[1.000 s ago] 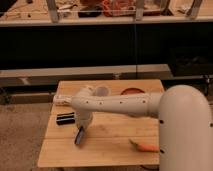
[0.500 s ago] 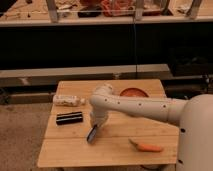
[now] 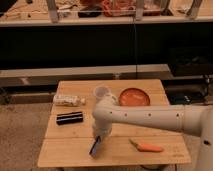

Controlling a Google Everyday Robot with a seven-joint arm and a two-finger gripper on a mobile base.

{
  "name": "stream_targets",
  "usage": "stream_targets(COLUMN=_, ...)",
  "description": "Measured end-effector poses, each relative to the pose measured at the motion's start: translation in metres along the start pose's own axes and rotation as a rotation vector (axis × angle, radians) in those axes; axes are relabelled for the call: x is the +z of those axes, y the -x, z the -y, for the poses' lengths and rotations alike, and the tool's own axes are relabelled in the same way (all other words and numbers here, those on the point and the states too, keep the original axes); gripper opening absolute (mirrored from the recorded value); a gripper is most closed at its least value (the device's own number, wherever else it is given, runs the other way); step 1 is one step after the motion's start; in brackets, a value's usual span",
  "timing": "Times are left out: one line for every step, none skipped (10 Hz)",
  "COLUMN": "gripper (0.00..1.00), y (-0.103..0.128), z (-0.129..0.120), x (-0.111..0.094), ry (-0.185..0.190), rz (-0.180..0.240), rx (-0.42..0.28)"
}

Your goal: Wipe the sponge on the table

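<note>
Sponge [image 3: 94, 148] directly below gripper [image 3: 97, 141], clamped in it; long axis steeply tilted, lower end approx. touching tabletop [image 3: 65, 150].

Light plank table [image 3: 62, 151] bearing a plastic bottle [image 3: 68, 100] lying at left, a black bar block [image 3: 69, 118] before it, a clear cup [image 3: 102, 92], an orange plate [image 3: 134, 96] and a carrot [image 3: 146, 147]; the gripper [image 3: 98, 141] holds the sponge [image 3: 94, 148] tilted onto the front planks
</note>
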Motion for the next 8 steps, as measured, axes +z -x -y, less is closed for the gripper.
stream_targets(gripper=0.01, y=0.018, z=-0.010, x=0.001, ry=0.018, rz=-0.001, rx=-0.022)
stream_targets(gripper=0.01, y=0.031, z=-0.014, x=0.003, ry=0.035, rz=-0.003, rx=-0.044)
stream_targets(gripper=0.01, y=0.042, z=-0.012, x=0.008, ry=0.052, rz=-0.008, rx=-0.070)
stream_targets(gripper=0.01, y=0.053, z=-0.003, x=0.012, ry=0.065, rz=-0.014, rx=-0.103)
stream_targets(gripper=0.01, y=0.059, z=0.011, x=0.014, ry=0.072, rz=-0.021, rx=-0.137)
stream_targets(gripper=0.01, y=0.065, z=0.024, x=0.015, ry=0.074, rz=-0.026, rx=-0.167)
stream_targets(gripper=0.01, y=0.071, z=0.038, x=0.017, ry=0.077, rz=-0.032, rx=-0.200)
stream_targets(gripper=0.01, y=0.081, z=0.064, x=0.018, ry=0.079, rz=-0.043, rx=-0.259)
